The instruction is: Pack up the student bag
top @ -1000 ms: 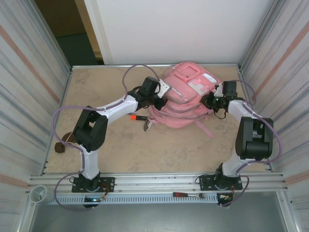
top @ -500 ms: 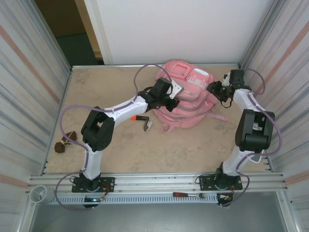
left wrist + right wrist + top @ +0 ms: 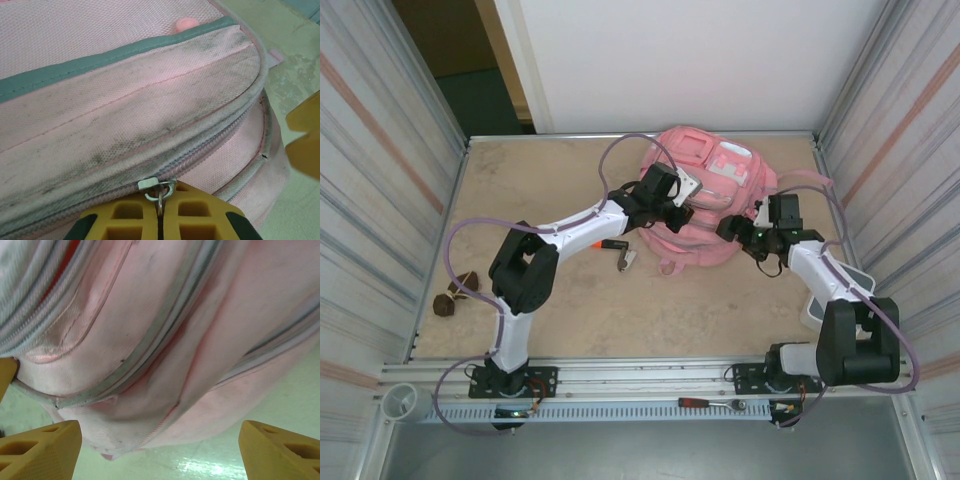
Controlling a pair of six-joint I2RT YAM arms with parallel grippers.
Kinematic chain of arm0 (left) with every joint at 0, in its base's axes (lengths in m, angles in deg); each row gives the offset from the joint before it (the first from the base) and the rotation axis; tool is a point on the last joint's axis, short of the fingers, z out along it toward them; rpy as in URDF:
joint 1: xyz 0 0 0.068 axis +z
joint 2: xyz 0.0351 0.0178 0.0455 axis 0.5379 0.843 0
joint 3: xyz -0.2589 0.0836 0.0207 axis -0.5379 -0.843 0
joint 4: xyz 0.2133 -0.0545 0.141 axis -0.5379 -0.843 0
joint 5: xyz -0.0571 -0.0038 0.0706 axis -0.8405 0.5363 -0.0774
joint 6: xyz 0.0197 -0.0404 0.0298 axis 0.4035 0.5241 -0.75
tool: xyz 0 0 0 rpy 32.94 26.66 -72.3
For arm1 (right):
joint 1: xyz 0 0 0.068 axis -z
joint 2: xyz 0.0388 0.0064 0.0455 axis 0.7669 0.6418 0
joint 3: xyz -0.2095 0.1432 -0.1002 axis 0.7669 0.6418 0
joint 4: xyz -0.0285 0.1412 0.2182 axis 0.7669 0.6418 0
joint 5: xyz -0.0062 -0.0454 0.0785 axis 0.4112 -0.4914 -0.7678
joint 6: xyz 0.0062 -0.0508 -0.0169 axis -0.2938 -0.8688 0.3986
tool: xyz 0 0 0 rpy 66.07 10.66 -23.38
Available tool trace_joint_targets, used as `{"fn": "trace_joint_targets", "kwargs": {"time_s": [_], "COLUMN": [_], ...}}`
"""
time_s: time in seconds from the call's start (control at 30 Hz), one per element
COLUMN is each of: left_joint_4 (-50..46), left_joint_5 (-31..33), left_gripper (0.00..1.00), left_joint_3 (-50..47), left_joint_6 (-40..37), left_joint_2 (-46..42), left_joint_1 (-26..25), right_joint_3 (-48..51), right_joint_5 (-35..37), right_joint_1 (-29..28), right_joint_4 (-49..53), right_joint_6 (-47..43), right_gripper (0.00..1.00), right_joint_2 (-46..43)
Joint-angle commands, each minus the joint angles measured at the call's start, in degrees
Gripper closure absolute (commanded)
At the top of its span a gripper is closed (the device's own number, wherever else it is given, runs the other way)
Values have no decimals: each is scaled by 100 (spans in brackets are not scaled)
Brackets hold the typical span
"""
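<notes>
Backpack (image 3: 705, 195) in pink, far across the table (image 3: 520, 190). Left gripper (image 3: 159, 202) pinches its zipper pull (image 3: 158, 186); right gripper (image 3: 736, 228) gapes wide alongside.

Ribbed metal walls (image 3: 380, 200) are flanking the beige tabletop (image 3: 540, 320); a white panel (image 3: 670, 60) is standing behind, beside a dark opening (image 3: 450, 50).

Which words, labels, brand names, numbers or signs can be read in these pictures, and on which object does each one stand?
None can be read.
The white-pink patch on the student bag may carry print, but in the top view it is too small and blurred to read.
In the wrist views the bag's fabric and zips bear no lettering.
</notes>
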Motion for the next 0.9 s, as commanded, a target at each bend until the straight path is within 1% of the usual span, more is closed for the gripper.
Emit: {"fn": "trace_joint_targets", "kwargs": {"time_s": [0.0, 0.03, 0.07, 0.13, 0.2, 0.27, 0.3, 0.37, 0.5, 0.63, 0.77, 0.87], "left_joint_4": [62, 60, 59, 39, 25, 33, 62, 112, 192, 148, 96, 103], "left_joint_5": [143, 156, 173, 232, 319, 382, 389, 390, 457, 502, 613, 471], "left_gripper": [100, 100, 100, 100, 100, 100, 100, 100, 100, 100, 100, 100], "left_joint_3": [96, 78, 44, -18, -92, -213, -286, -458, -785, -919, -1022, -1166], "left_joint_6": [11, 4, 0, -39, -100, -132, -154, -167, -177, -195, -253, -200], "left_joint_2": [-25, -38, -65, -114, -191, -277, -338, -452, -639, -680, -748, -891], "left_joint_1": [-3, -10, -7, -7, 4, 42, 81, 193, 510, 758, 834, 798], "right_joint_3": [81, 59, 32, 37, 49, 80, 93, 131, 221, 153, -133, -360], "right_joint_5": [-220, -196, -170, -127, -12, 124, 134, 114, 51, -117, -229, -260], "right_joint_1": [-256, -329, -373, -371, -308, -192, -107, 86, 501, 675, 714, 799], "right_joint_4": [-600, -674, -741, -823, -782, -632, -552, -397, -153, 13, 285, 430], "right_joint_6": [250, 257, 238, 213, 120, -2, -63, -163, -329, -488, -676, -785], "right_gripper": [22, 24, 30, 46, 67, 82, 88, 95, 100, 100, 100, 100], "right_joint_2": [273, 354, 422, 469, 428, 368, 342, 264, 23, -45, 116, 246]}}
